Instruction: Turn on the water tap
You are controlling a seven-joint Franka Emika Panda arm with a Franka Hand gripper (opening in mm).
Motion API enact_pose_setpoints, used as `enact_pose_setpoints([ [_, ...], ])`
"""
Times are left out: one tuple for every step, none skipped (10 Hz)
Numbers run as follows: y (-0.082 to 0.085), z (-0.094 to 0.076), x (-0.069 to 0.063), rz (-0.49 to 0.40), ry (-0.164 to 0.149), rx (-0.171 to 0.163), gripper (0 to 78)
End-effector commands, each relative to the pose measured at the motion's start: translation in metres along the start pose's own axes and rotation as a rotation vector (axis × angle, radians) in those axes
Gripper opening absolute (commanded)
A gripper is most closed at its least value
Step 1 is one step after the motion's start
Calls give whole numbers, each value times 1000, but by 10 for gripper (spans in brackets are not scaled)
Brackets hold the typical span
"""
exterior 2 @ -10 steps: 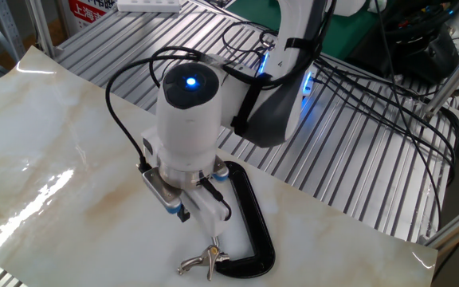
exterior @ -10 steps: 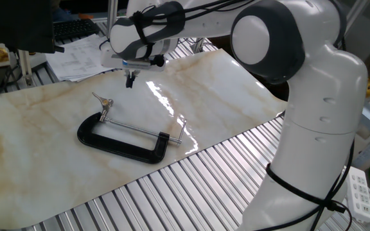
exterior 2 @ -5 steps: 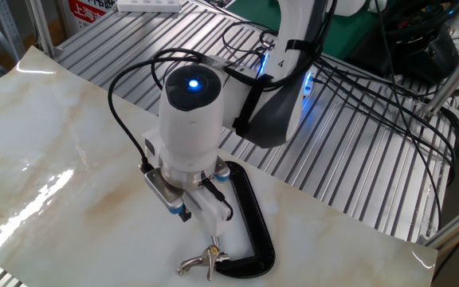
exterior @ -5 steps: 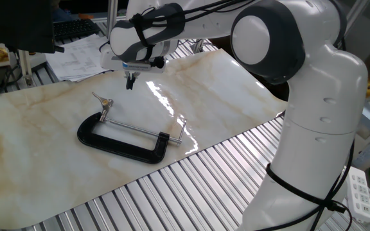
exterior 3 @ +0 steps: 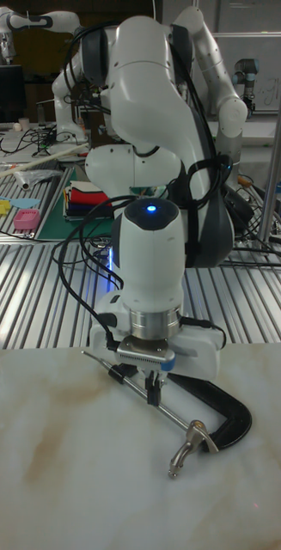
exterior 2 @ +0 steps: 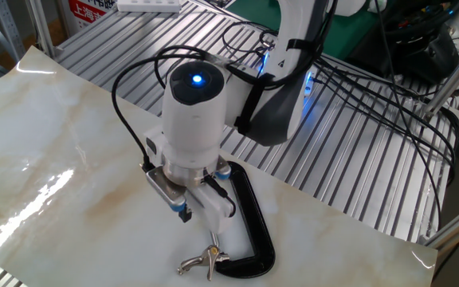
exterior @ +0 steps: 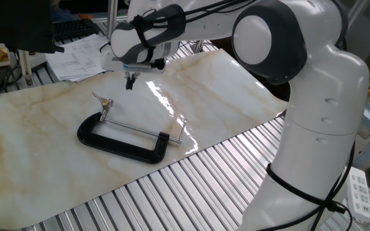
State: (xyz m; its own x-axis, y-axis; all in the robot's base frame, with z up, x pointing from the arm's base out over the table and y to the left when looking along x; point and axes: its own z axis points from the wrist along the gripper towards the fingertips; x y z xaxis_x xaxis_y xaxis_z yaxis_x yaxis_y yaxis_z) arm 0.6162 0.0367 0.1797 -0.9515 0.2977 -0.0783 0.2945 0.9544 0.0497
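Note:
The water tap is a small silver-and-brass T-shaped handle at the left end of the thin screw rod of a black C-clamp lying flat on the marble sheet. My gripper hangs in the air behind and to the right of it, pointing down, fingers together and holding nothing. In the other fixed view the water tap lies below the gripper. The tall fixed view has the gripper above the rod, apart from the water tap.
A thin silver crossbar pin sticks out at the clamp's right end. The marble sheet lies on a ribbed metal table. Papers and a keyboard sit at the back left. Cables trail behind the arm.
The hand is still in about the same place. The clamp and tap have not moved.

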Motion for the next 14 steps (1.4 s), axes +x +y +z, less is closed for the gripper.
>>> enact_pose_setpoints([
  [-12,-2,16,-41,11,2,0],
  [-20,-6,24,-58,17,3,0],
  [-25,-12,30,-67,25,4,0],
  [-28,-14,33,-75,27,4,0],
  [-36,-19,37,-106,29,3,0],
  [-40,-23,38,-122,39,3,0],
  [-44,-29,40,-137,53,1,0],
  [-48,-36,42,-149,67,-3,0],
  [-51,-42,43,-161,75,-6,0],
  [-53,-46,44,-164,81,-6,0],
  [-54,-49,44,-166,85,-5,0],
  [-55,-50,45,-168,86,-5,0],
  [-55,-50,45,-165,85,-3,0],
  [-55,-50,45,-164,85,-3,0],
])
